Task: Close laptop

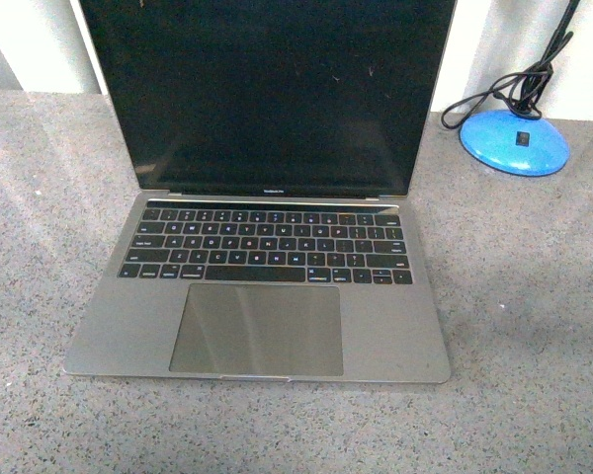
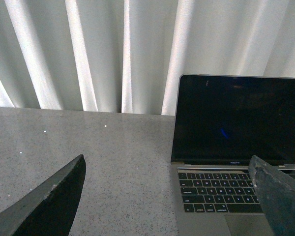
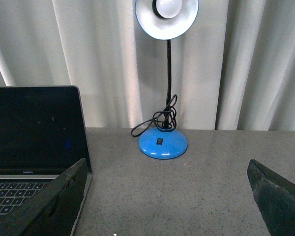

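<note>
Closing not yet begun: the slim grey-silver metal laptop (image 1: 267, 247) stands open. Flanking it, our left tool (image 2: 167, 164) and right tool (image 3: 167, 166) gape wide (both empty); next we must push its lid down.

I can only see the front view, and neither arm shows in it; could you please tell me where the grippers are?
Observer: The left gripper is open and empty, above the table, not touching the laptop.
Operator: And the right one, please?
Observer: The right gripper is open too, holding nothing, and faces the lamp.
Operator: My view cuts off the top of the lid; is it free?
Observer: Yes, the lid's top edge is bare, with nothing touching it.
</note>
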Robot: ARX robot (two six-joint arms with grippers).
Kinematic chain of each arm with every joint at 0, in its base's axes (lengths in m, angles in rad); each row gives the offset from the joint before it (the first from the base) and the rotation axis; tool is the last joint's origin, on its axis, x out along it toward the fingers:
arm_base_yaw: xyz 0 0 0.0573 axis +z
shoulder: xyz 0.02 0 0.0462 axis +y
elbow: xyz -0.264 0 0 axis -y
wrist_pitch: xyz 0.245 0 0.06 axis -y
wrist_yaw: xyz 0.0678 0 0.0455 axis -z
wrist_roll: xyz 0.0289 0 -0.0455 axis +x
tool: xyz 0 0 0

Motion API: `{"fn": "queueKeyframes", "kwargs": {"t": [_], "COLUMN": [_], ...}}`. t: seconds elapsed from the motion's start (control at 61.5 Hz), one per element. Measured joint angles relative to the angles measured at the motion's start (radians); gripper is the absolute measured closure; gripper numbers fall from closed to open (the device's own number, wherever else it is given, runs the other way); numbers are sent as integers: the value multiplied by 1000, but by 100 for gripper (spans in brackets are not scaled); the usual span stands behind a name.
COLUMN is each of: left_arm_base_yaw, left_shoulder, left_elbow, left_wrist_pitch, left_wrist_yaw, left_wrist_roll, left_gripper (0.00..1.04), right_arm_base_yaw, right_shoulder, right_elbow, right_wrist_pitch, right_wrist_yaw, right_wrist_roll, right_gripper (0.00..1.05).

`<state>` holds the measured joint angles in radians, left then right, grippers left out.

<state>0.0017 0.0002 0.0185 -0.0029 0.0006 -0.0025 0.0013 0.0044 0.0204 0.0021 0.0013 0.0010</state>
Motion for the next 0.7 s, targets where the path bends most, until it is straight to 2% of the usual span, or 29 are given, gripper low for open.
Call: {"fn": "queueKeyframes", "kwargs": {"t": [0.699], "left_arm_base_yaw": [0], "left_shoulder": [0], "left_elbow": [0], "left_wrist_pitch": [0], "left_wrist_yaw": [0], "left_wrist_roll": [0], "left_gripper": [7], "right_arm_base_yaw": [0], "right_shoulder": [0], "right_elbow": [0], "right_wrist_pitch": [0], "right_wrist_yaw": [0], "right_wrist_roll": [0], "right_gripper": [10]}}
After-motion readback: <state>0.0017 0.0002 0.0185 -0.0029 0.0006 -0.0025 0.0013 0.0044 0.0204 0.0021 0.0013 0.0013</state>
